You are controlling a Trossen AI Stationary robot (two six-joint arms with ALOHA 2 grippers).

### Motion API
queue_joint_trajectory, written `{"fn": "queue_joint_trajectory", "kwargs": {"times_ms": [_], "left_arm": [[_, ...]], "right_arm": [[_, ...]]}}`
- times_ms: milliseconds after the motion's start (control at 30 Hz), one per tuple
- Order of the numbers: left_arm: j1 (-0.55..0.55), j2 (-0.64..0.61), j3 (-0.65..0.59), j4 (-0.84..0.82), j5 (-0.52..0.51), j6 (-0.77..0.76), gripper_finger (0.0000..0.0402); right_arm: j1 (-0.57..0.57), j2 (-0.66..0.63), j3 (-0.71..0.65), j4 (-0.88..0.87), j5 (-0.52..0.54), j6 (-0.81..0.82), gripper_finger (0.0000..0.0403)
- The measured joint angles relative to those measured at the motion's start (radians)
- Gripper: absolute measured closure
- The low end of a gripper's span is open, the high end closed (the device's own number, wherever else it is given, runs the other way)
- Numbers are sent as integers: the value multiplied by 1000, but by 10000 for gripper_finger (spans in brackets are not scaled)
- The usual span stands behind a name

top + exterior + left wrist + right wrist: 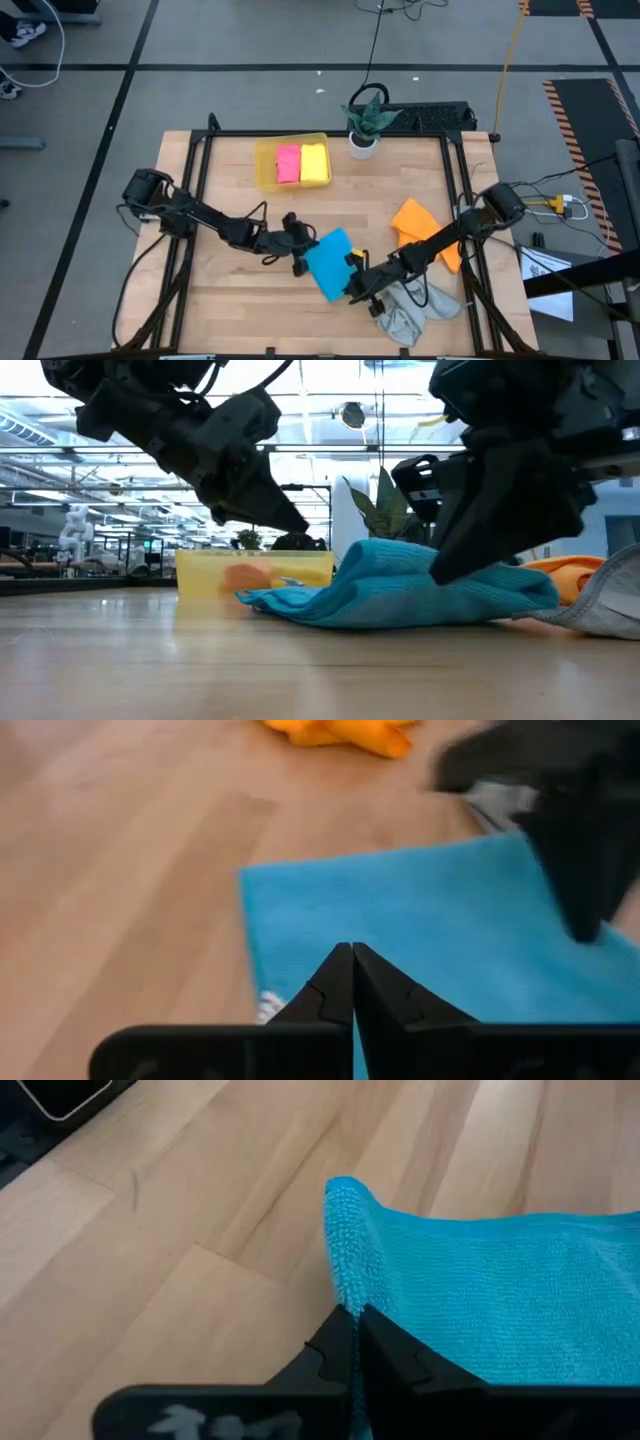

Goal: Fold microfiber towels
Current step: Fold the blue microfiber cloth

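Blue towel [330, 262], only the right pincer pinching its edge (grip point hidden)

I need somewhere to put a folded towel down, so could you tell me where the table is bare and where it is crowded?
Bare wood lies along the near edge of the table left of the blue towel, and between the yellow tray and the left gripper. The near-right corner is crowded: right gripper, grey towel, orange towel.
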Motion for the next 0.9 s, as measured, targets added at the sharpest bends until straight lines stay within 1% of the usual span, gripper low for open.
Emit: {"fn": "queue_joint_trajectory", "kwargs": {"times_ms": [100, 200, 300, 400, 467, 533, 600, 700, 800, 900], "left_arm": [[-15, 39, 0, 58, 14, 57, 389], [-20, 92, -1, 83, 31, 96, 391], [-18, 136, -1, 77, 46, 116, 398], [-16, 162, -1, 81, 47, 121, 394], [-16, 164, -1, 80, 46, 134, 385], [-16, 163, -1, 83, 46, 140, 380], [-16, 163, -1, 83, 46, 140, 380], [-16, 163, 0, 84, 45, 140, 388], [-16, 163, -1, 81, 45, 141, 398], [-24, 135, -1, 69, 39, 141, 394]], "right_arm": [[-10, 0, 22, -21, -40, -4, 402], [-12, -3, 74, -69, -43, -8, 402], [-22, -4, 132, -183, -44, -9, 402], [-43, -4, 189, -280, -44, -8, 402], [-59, -4, 223, -342, -47, -22, 402], [-79, -4, 259, -390, -77, -40, 402], [-99, -4, 294, -410, -104, -61, 402], [-132, -4, 333, -457, -110, -101, 402], [-173, -4, 350, -464, -118, -133, 403], [-213, -5, 345, -469, -120, -138, 403]]}}
